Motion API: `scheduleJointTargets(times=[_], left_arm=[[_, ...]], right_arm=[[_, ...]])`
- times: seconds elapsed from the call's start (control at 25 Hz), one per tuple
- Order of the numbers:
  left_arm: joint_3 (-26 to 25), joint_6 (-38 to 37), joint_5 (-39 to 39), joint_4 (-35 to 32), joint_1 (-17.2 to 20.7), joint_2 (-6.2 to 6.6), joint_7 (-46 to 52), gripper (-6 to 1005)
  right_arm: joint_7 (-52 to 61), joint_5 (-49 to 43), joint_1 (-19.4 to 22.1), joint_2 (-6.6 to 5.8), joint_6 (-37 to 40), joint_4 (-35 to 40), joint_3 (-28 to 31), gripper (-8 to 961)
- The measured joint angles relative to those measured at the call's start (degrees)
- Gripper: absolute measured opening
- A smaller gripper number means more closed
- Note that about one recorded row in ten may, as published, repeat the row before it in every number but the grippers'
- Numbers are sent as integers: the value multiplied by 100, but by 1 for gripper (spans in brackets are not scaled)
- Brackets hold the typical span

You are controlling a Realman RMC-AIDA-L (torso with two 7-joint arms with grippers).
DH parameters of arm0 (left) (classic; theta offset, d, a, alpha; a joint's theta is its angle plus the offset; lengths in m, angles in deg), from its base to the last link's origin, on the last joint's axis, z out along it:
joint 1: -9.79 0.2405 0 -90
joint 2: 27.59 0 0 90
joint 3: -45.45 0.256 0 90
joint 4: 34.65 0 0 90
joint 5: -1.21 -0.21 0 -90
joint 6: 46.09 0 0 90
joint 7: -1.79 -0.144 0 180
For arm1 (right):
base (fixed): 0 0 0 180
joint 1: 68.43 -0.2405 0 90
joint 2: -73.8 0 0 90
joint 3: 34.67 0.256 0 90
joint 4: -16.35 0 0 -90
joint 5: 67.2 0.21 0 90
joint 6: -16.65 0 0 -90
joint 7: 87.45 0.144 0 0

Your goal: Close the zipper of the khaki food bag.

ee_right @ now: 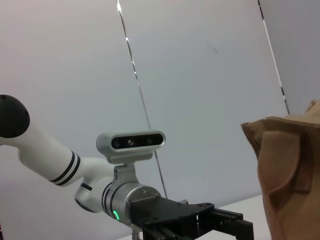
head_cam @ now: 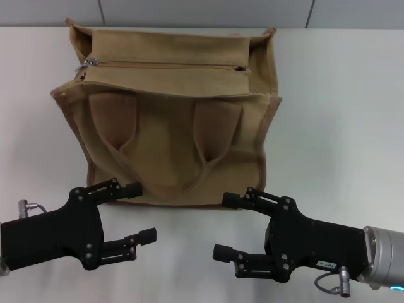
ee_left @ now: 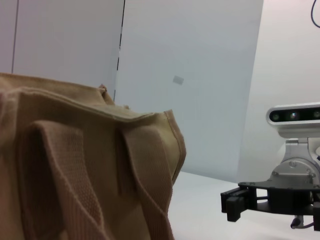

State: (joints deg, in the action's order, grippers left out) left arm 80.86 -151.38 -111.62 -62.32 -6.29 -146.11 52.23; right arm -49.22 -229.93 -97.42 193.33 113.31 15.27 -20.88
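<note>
The khaki food bag (head_cam: 170,126) stands on the white table, one loop handle hanging down the near face. The zipper (head_cam: 170,65) runs across the bag's top, and its silver slider (head_cam: 88,63) sits at the left end. My left gripper (head_cam: 142,211) is open, low on the table just in front of the bag's near left corner, touching nothing. My right gripper (head_cam: 223,226) is open too, in front of the near right corner. The left wrist view shows the bag (ee_left: 75,150) close up; the right wrist view shows one edge of the bag (ee_right: 290,165).
White table (head_cam: 341,113) stretches to the right and left of the bag. A grey panelled wall (head_cam: 208,12) rises behind it. The right gripper (ee_left: 235,205) shows in the left wrist view, the left gripper (ee_right: 225,222) in the right wrist view.
</note>
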Motion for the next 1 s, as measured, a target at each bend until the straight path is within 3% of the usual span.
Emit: scheduleJointTargets(times=[0.44,0.64,0.68,0.8,1.0], left_arm=[[-5,-41,24,8,-42,-12,2,785],[-739,-574,778,-13,233,67,-257,784],[-1465,-696,1406,12,431,46,-321,784],[-1958,-425,1928,178,486,1,-339,783],[-1959,350,1926,305,370,12,-399,782]], right_arm=[[0,-12,15,0,-133,-65,-7,834],[-33,-30,50,0,-113,-141,-80,835],[-72,-31,59,0,-127,-166,-90,835],[-304,-31,107,5,-196,-325,-90,835],[-356,-31,138,8,-214,-349,-88,835]])
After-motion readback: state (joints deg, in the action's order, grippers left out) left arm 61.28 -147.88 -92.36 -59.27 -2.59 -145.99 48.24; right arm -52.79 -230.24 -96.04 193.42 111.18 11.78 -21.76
